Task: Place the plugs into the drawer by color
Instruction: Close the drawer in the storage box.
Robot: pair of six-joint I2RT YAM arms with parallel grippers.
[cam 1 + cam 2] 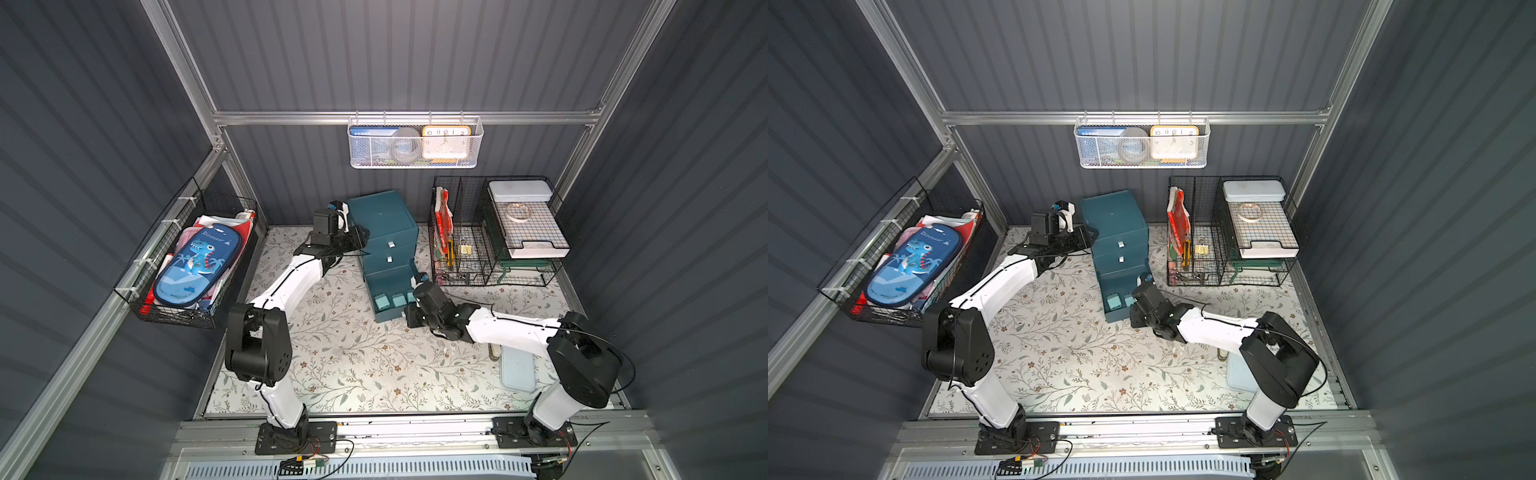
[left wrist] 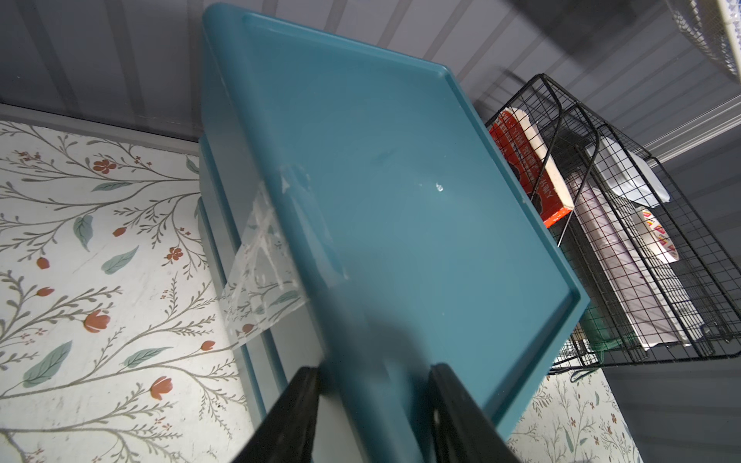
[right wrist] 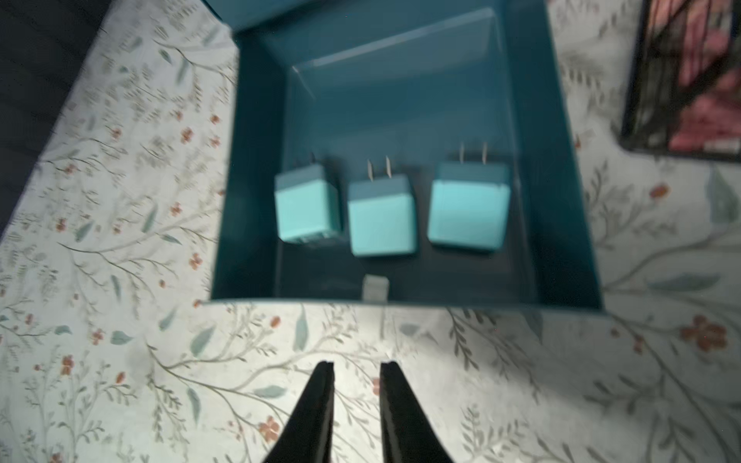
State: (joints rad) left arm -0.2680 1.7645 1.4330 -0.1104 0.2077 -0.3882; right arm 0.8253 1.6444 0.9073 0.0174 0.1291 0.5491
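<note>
The dark teal drawer cabinet (image 1: 382,226) (image 1: 1115,224) stands at the back of the floral mat. Its bottom drawer (image 3: 577,240) is pulled out, with a white pull tab (image 3: 375,288) on its front wall. Three mint green plugs (image 3: 306,208) (image 3: 381,220) (image 3: 469,208) lie in a row inside it, prongs pointing to the back; in both top views they show too (image 1: 380,300) (image 1: 1113,301). My left gripper (image 2: 375,368) (image 1: 359,237) is open at the cabinet's upper left edge. My right gripper (image 3: 355,364) hangs over the mat just before the drawer front, fingers slightly apart, nothing between them.
Black wire organizers (image 1: 494,232) stand right of the cabinet. A wire basket with a dinosaur pencil case (image 1: 195,262) hangs on the left wall, a white mesh basket (image 1: 415,143) on the back rail. A pale blue box (image 1: 517,368) lies under my right arm. Clear tape (image 2: 264,272) hangs from the cabinet.
</note>
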